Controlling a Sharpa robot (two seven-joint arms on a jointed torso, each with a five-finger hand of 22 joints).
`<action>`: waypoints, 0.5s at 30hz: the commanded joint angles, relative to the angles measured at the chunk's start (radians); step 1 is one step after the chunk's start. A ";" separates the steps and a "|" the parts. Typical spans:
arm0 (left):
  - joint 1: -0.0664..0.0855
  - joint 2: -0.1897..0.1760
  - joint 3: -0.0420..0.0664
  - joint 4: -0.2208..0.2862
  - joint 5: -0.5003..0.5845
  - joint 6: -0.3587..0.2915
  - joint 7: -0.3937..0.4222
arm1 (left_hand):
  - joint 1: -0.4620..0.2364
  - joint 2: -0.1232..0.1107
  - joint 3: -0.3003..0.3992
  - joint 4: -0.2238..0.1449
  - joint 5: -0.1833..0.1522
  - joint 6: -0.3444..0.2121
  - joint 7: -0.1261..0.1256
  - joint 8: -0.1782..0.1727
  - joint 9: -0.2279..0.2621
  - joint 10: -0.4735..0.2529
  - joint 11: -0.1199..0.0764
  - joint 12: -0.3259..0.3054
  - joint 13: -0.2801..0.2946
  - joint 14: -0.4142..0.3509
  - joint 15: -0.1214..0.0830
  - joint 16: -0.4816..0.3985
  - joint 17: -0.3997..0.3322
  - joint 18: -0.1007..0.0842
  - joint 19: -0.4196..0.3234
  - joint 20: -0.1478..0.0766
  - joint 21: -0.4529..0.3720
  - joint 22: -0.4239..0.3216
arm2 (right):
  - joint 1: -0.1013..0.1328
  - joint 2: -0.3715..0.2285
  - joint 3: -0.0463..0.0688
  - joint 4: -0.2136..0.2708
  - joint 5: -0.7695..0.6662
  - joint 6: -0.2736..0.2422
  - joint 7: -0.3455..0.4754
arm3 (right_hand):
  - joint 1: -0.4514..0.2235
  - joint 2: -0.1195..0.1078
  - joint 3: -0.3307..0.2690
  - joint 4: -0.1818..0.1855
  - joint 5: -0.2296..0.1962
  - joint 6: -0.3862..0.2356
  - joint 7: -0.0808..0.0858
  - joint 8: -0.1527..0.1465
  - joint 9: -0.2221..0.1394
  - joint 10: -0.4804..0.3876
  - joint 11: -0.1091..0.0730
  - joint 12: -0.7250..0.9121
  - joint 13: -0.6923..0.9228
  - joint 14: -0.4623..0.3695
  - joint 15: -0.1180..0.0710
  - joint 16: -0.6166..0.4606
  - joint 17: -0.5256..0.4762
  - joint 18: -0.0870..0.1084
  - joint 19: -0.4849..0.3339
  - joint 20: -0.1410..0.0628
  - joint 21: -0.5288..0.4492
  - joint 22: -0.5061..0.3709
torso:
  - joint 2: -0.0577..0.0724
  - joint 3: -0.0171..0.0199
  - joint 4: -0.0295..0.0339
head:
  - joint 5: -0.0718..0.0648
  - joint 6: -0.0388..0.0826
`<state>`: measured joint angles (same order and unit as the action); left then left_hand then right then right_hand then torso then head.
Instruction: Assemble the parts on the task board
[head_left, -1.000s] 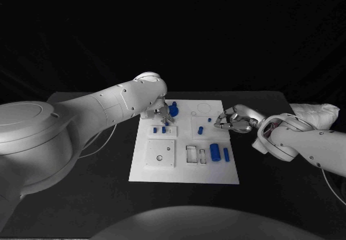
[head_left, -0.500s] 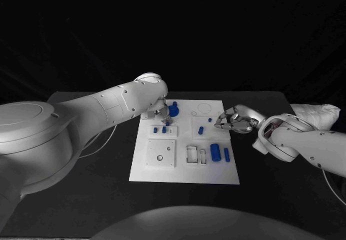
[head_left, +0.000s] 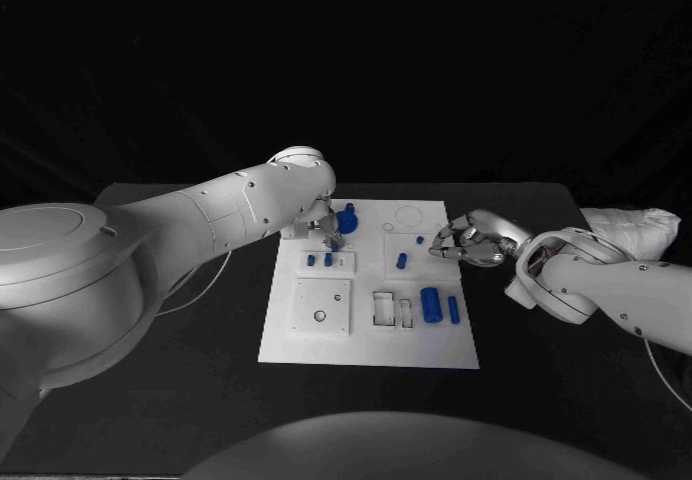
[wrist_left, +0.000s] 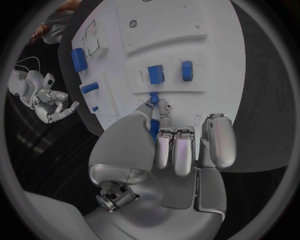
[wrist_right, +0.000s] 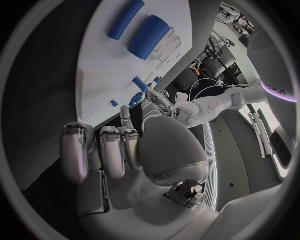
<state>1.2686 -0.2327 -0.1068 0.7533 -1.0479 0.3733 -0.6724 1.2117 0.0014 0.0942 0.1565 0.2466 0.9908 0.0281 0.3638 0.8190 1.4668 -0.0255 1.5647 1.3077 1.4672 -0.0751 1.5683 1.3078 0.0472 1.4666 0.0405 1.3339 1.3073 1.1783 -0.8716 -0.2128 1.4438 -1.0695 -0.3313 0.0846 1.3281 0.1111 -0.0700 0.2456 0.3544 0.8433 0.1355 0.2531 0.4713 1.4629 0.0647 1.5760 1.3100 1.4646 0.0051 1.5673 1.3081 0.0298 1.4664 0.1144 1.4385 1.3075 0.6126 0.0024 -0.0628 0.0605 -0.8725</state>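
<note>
Step in hand, as I judge it: seating a small blue peg (wrist_left: 152, 116) into the board (head_left: 368, 345), which lies in the middle of the counter (head_left: 173, 330).

Left hand (wrist_left: 172, 145) is over the board's far-left corner. The peg is pinched between thumb and a fingertip, the remaining fingers curled down beside it. The peg's tip points at the white surface, just short of the raised plate carrying two blue blocks (wrist_left: 155, 74); whether it touches the surface I cannot tell. In the head view the left arm reaches across from the counter's left edge and the hand (head_left: 326, 232) sits next to a larger blue part (head_left: 348, 220) at the board's far edge.

Right hand (head_left: 464, 243) hovers just off the board's right edge, fingers curled in. Its wrist view shows a small blue piece (wrist_right: 136, 98) lying on the board beyond the fingertips; the hand is empty.

Other parts on the board: a thick blue cylinder (head_left: 428, 300) and a thinner rod (head_left: 453, 309) lying near the right edge, beside an open rectangular slot (head_left: 382, 307).

Next move likely calls for lining the peg upright over its hole and pressing straight down; a tilt would jam it.
</note>
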 joint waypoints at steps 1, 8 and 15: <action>-0.013 -0.004 -0.006 0.001 -0.026 0.052 -0.051 | 0.002 -0.008 0.003 -0.005 -0.010 -0.020 0.008 0.022 0.031 0.096 -0.009 -0.002 0.253 0.104 -0.005 0.002 0.263 0.005 -0.003 -0.008 -0.007 0.195 | -0.001 0.001 0.000 0.000 -0.004 0.013 0.005 | 0.004 -0.003 0.006 0.001 0.006 0.006 0.000 -0.007 -0.001 0.108 0.001 -0.005 0.261 0.106 0.002 0.003 0.263 0.010 0.000 0.002 -0.003 0.210 | 0.000 0.0004 0.0002 | 0.001 0.000; -0.014 -0.010 -0.006 0.010 -0.039 0.051 -0.048 | -0.026 -0.011 -0.010 0.012 -0.126 -0.084 0.017 0.075 0.132 0.092 -0.005 -0.007 0.249 0.104 -0.003 0.002 0.263 0.006 -0.007 -0.005 -0.014 0.193 | -0.002 0.001 0.000 -0.001 -0.004 0.013 0.006 | 0.005 -0.003 0.007 0.001 0.006 0.006 0.000 -0.007 -0.001 0.108 0.001 -0.005 0.261 0.106 0.002 0.003 0.263 0.011 0.000 0.002 -0.004 0.210 | 0.000 0.0001 0.0004 | 0.000 0.000; -0.014 -0.015 -0.007 0.016 -0.045 0.043 -0.043 | -0.064 -0.011 -0.036 0.047 -0.195 -0.150 0.036 0.035 0.129 0.088 0.006 -0.010 0.244 0.104 0.006 0.002 0.263 0.007 -0.011 0.001 -0.021 0.192 | -0.003 0.001 0.000 -0.001 -0.004 0.014 0.006 | 0.005 -0.003 0.007 0.001 0.006 0.006 0.000 -0.007 -0.001 0.108 0.001 -0.005 0.261 0.106 0.002 0.003 0.263 0.011 0.000 0.002 -0.004 0.210 | 0.000 -0.0003 0.0003 | 0.000 0.000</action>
<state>1.2687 -0.2414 -0.1060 0.7727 -1.0685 0.3789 -0.6717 1.1546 -0.0096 0.0587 0.1982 0.0541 0.9064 0.0051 0.4307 0.9556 1.4668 -0.0254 1.5591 1.3077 1.4671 -0.0751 1.5683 1.3076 0.0471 1.4599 0.0402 1.3165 1.3073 1.1764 -0.8715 -0.2127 1.4423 -1.0695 -0.3309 0.0849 1.3281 0.1111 -0.0701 0.2457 0.3544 0.8432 0.1356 0.2531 0.4715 1.4629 0.0647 1.5761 1.3099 1.4646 0.0052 1.5673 1.3078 0.0298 1.4665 0.1144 1.4385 1.3074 0.6126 0.0024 -0.0624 0.0602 -0.8725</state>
